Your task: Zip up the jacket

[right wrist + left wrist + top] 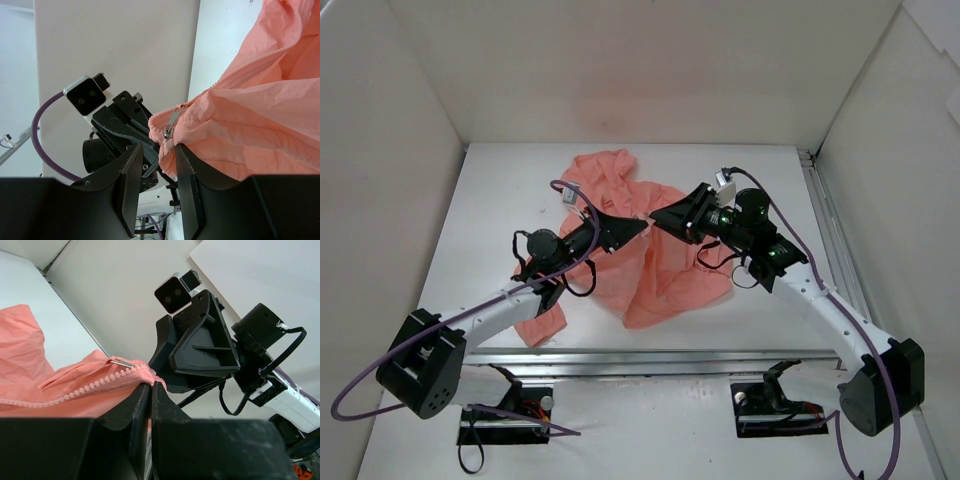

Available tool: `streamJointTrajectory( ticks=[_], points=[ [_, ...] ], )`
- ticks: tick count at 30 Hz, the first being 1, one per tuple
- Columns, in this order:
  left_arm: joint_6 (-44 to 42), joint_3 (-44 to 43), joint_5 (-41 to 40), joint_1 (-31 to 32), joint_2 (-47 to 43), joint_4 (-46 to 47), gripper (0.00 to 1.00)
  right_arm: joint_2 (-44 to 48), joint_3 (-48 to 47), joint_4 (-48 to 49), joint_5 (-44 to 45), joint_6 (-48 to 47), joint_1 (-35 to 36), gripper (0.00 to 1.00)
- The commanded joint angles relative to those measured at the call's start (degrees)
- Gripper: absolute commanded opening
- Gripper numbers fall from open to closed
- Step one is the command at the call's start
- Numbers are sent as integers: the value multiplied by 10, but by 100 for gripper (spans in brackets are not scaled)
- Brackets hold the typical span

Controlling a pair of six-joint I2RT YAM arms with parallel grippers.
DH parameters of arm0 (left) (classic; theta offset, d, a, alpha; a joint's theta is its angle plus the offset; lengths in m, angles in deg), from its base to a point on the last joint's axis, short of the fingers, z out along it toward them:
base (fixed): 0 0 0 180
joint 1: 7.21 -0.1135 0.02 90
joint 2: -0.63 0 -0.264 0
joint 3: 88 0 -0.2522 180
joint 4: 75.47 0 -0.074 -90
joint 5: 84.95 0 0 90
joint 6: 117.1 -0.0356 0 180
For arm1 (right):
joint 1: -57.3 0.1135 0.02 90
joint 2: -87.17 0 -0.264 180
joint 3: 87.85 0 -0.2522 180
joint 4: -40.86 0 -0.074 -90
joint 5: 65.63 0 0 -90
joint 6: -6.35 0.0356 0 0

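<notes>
Across the middle of the overhead frame, on a matt white tabletop (470,220): a salmon-pink, thin, wrinkly hooded jacket (665,275), crumpled. Runs from upper centre down to lower centre, with one part trailing to the lower left under the left arm. Boxed in on three sides by plain white panel walls (620,60), with a faint pink tint on the back one just above the fabric. Along the right edge of the tabletop, a silver aluminium rail (828,225); the same kind of rail along the near edge, with both black arm bases bolted below it.

Over the jacket's middle, nose to nose: the black left gripper (640,226) and the black right gripper (658,218), tips just beside each other, fabric lifted between them.

Low in the left wrist frame, left gripper (151,386) pinched nearly closed, a sliver of pink cloth caught in the slit. Running left from there, a row of pink zip teeth (85,390), still unjoined. Behind, white wall, white tabletop and the black right gripper on its white arm.

Low in the right wrist frame, right gripper (157,150) set narrow, a bunched fabric edge between its still-open fingers (132,165). Just above them, a small metal slider (170,129) with its pull standing up. At left, looping against the white wall, a purple cable (34,132).
</notes>
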Motion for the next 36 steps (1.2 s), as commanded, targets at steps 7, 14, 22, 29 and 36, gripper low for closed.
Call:
streamJointTrajectory(
  ticks=[7,14,22,29,36],
  points=[
    [-9,-38,18,-3,1,58,0,-5,0,65,-19,5,-6,25],
    [-7,-34,21,-3,0,63,0,-10,0,68,-21,-4,-6,18],
    [-6,-31,21,-3,-4,61,0,-8,-5,58,-31,-23,-6,2],
    [-9,-21,21,-8,-22,42,3,5,-10,44,-46,-129,-6,0],
    [-37,-6,7,-31,-127,-99,47,48,-13,22,-61,-303,-18,0]
  ],
)
